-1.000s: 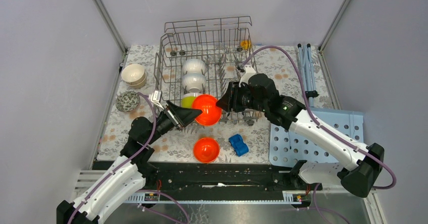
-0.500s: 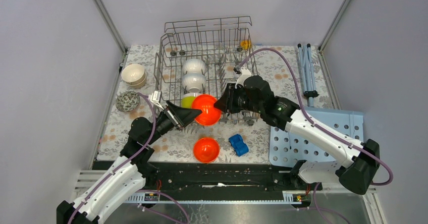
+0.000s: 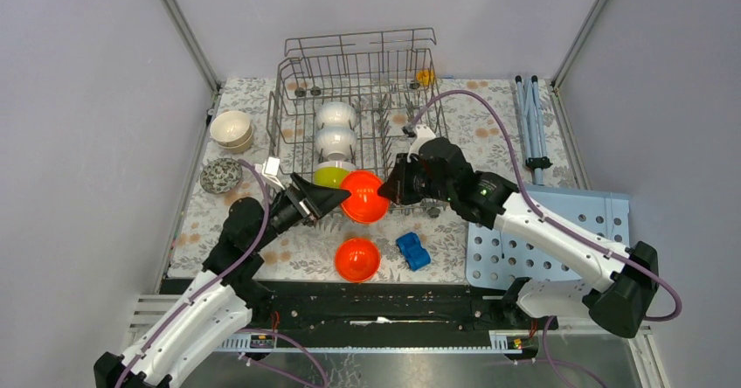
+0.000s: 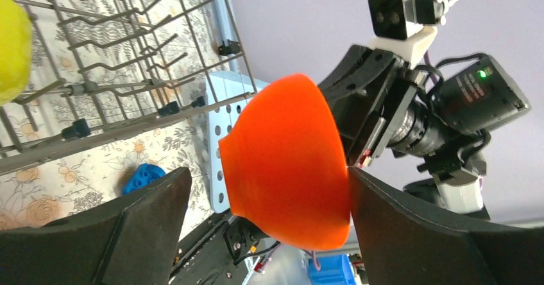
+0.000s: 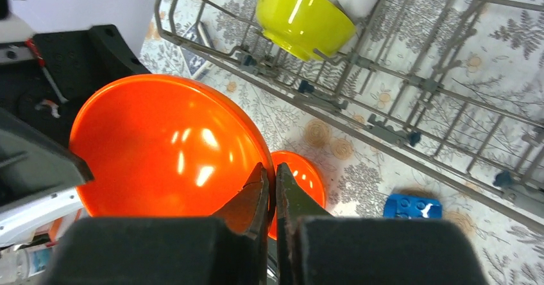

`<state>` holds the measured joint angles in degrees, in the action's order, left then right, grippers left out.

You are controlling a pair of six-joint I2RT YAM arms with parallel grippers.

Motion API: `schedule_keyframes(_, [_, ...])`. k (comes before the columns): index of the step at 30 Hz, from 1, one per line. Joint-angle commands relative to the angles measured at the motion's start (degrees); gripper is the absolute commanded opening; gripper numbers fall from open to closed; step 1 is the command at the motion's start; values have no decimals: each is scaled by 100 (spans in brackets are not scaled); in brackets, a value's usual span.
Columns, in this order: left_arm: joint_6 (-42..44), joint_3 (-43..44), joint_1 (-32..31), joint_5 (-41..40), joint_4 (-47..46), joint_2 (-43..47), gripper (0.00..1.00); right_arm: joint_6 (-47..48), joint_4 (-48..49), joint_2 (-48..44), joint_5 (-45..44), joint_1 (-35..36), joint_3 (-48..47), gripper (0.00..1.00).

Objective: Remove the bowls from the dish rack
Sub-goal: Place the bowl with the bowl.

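My right gripper (image 3: 385, 187) (image 5: 271, 172) is shut on the rim of an orange bowl (image 3: 364, 197) (image 5: 167, 147), held in the air just in front of the dish rack (image 3: 360, 56). My left gripper (image 3: 337, 199) (image 4: 268, 172) is open, its jaws on either side of this bowl (image 4: 285, 163); the right jaw is at the bowl's side and the left one stands clear. In the rack stand two white bowls (image 3: 335, 114) (image 3: 335, 142) and a yellow-green bowl (image 3: 329, 176) (image 5: 301, 18). A second orange bowl (image 3: 356, 259) (image 5: 301, 176) sits on the table.
Stacked cream bowls (image 3: 231, 129) and a patterned bowl (image 3: 220, 176) sit left of the rack. A blue toy car (image 3: 413, 250) (image 5: 410, 206) lies right of the table's orange bowl. A light-blue perforated board (image 3: 542, 239) lies at the right. A small yellow object (image 3: 424, 77) sits behind the rack.
My right gripper has closed on the rim of the orange bowl. My left gripper has shifted slightly and opened wider around the bowl.
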<state>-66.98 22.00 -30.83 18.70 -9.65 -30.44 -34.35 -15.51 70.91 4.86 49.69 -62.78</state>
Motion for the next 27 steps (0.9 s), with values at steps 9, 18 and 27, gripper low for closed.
schedule_keyframes(9, [2264, 2422, 42, -1464, 3605, -386, 99, 529, -1222, -552, -777, -4, -543, 0])
schedule_keyframes(18, [2886, 3767, -604, -2330, 5251, -1363, 85, 827, -1626, -294, -1302, 2, -833, 0])
schedule_keyframes(27, [2371, 4649, -3056, -4500, 5609, -2423, 77, 869, -1644, 45, -1453, 146, -1080, 0])
